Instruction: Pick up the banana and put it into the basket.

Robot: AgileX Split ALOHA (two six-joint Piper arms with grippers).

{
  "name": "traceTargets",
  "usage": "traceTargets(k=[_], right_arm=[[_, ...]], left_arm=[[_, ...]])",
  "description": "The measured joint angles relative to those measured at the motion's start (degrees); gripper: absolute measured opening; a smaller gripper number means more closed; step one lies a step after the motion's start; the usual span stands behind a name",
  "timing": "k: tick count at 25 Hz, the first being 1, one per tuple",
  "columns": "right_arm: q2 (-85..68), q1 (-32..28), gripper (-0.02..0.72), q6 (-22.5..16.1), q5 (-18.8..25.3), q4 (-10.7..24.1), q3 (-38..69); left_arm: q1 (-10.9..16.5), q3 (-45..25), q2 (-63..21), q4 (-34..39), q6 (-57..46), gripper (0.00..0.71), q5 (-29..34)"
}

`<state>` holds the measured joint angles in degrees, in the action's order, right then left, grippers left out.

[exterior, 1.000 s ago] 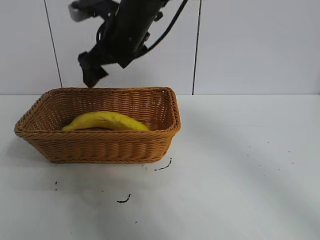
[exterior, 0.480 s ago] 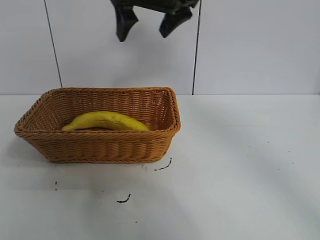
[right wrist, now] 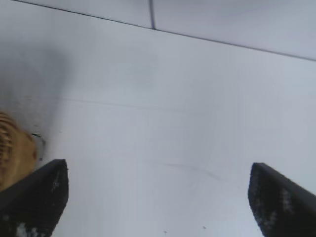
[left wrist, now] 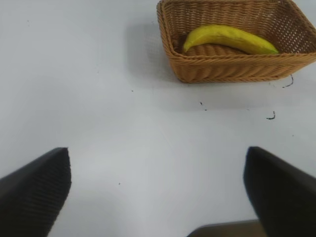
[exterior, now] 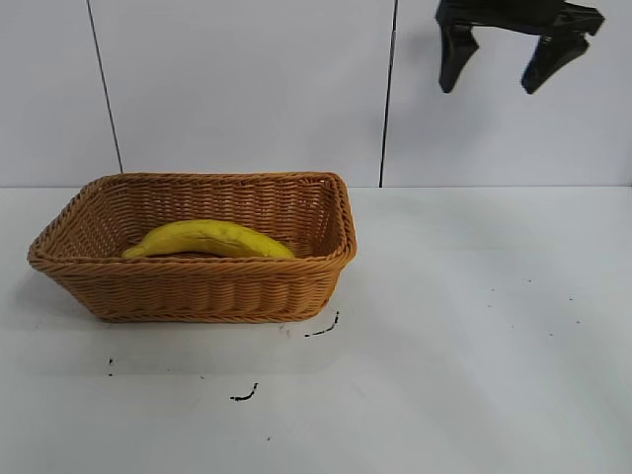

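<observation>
The yellow banana [exterior: 209,239] lies inside the woven wicker basket [exterior: 197,265] at the table's left. My right gripper [exterior: 489,89] hangs open and empty high at the upper right, well clear of the basket. In the right wrist view its fingers frame bare table [right wrist: 158,197], with a corner of the basket [right wrist: 12,158] at the edge. My left gripper [left wrist: 158,197] is open and empty over bare table, far from the basket [left wrist: 232,66] and banana [left wrist: 229,38]; it does not show in the exterior view.
The white table [exterior: 474,326] has a few small dark marks [exterior: 324,328] in front of the basket. A white panelled wall [exterior: 247,89] stands behind.
The right gripper has moved from above the basket's back left rim and swung across to the upper right, open and empty. The banana and basket have not moved.
</observation>
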<state>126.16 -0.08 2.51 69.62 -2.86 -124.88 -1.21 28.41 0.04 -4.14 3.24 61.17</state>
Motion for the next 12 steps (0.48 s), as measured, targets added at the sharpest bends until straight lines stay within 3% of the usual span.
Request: traceTargets(k=[5, 12], right_arm=[[-4.1, 0.0, 0.692, -0.8, 0.0, 0.1, 6.1], [-18.4, 0.0, 0.692, -0.9, -0.1, 2.5, 28.0]], left_arm=[[0.0, 0.0, 0.0, 0.0, 0.0, 0.69, 0.0], [0.0, 0.0, 0.0, 0.0, 0.0, 0.69, 0.0]])
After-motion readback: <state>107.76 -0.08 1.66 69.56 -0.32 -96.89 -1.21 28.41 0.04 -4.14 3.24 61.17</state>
